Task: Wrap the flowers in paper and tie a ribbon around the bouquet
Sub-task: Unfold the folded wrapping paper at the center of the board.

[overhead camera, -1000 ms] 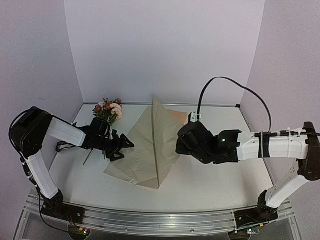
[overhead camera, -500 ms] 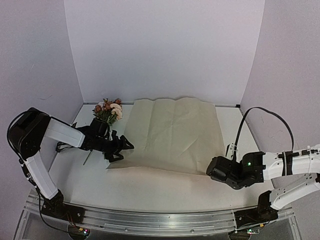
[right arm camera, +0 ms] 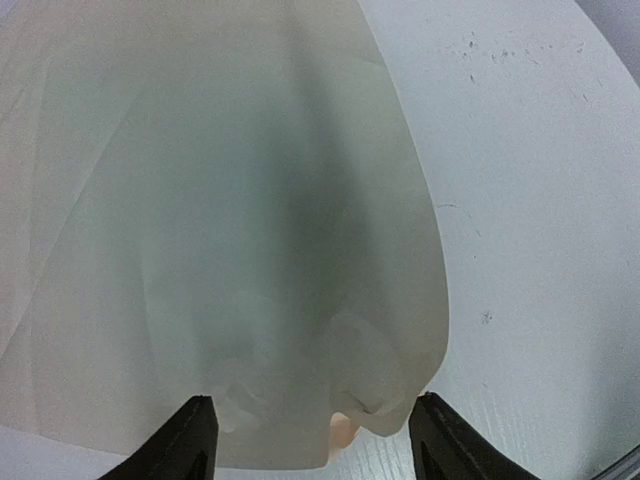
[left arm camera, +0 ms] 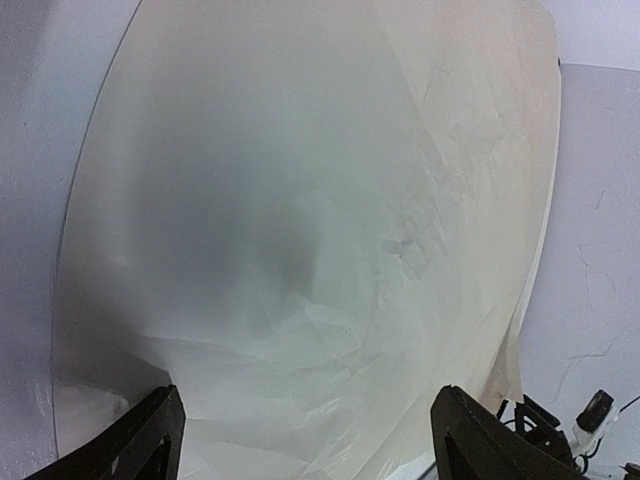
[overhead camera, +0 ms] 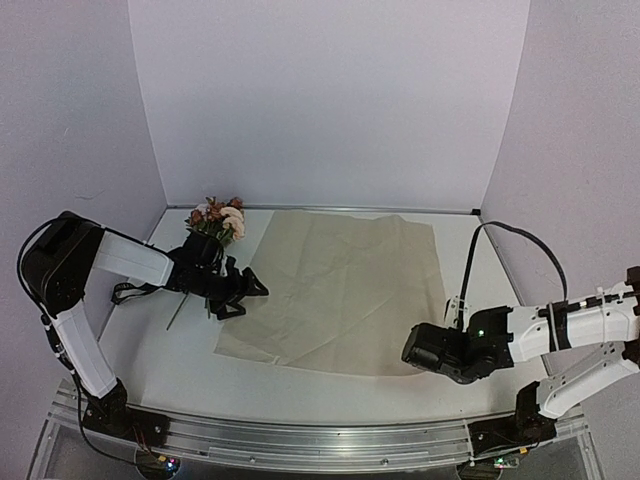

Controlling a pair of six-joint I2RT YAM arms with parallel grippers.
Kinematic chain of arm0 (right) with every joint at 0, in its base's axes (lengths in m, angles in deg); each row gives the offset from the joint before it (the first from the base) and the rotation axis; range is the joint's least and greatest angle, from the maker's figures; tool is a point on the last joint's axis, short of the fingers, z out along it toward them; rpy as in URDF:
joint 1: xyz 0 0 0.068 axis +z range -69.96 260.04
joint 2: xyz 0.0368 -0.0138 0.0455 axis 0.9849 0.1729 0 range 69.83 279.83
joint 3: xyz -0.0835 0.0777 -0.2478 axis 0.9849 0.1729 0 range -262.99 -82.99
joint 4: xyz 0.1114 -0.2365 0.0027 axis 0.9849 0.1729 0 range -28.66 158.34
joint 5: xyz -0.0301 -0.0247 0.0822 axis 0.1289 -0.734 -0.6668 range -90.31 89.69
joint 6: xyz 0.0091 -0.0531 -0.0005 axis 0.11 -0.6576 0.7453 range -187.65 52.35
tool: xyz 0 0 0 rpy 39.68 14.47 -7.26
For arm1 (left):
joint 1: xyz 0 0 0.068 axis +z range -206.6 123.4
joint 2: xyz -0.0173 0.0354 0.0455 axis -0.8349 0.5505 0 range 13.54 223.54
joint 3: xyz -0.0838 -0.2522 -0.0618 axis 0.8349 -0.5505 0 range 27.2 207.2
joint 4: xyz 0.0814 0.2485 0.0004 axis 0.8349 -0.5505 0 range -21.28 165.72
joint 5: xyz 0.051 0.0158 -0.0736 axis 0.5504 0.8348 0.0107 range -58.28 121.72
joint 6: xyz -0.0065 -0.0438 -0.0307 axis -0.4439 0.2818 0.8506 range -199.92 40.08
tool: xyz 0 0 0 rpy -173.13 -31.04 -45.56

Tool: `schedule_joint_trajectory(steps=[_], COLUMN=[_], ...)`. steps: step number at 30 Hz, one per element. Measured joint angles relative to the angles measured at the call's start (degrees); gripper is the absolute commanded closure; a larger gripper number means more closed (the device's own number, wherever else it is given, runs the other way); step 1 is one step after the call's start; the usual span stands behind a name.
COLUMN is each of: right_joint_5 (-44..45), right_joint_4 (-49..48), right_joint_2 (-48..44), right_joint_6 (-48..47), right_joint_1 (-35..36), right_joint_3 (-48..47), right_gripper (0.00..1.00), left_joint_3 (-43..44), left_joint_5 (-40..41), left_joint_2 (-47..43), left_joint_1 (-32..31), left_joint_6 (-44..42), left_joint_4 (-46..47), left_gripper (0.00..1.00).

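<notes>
1. The paper (overhead camera: 340, 280), a large tan sheet, lies spread open on the white table (overhead camera: 300, 385).
2. The flowers (overhead camera: 218, 222) lie at the table's far left, just beside the paper's left edge, with the blooms toward the back wall.
3. The left gripper (overhead camera: 246, 298) hovers at the paper's left edge, its fingers spread wide.
4. The right gripper (right arm camera: 310, 425) is at the paper's near right corner. Its fingers are spread, and the crumpled corner lies between them.
</notes>
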Motion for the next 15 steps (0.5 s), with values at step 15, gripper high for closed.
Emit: schedule_joint_trajectory(steps=[15], right_joint_5=[-15.38], right_joint_4=[-9.68], right_joint_2=[-5.49], right_joint_6=[-13.24], right_joint_1=[-17.03], right_joint_3=[6.14], right_gripper=[0.11], left_joint_3=[1.37], left_joint_5=[0.13], left_joint_2=[-2.19], left_joint_1=[-0.29], left_joint_6=[-3.88], left_joint_4=[-8.16], left_gripper=[0.09])
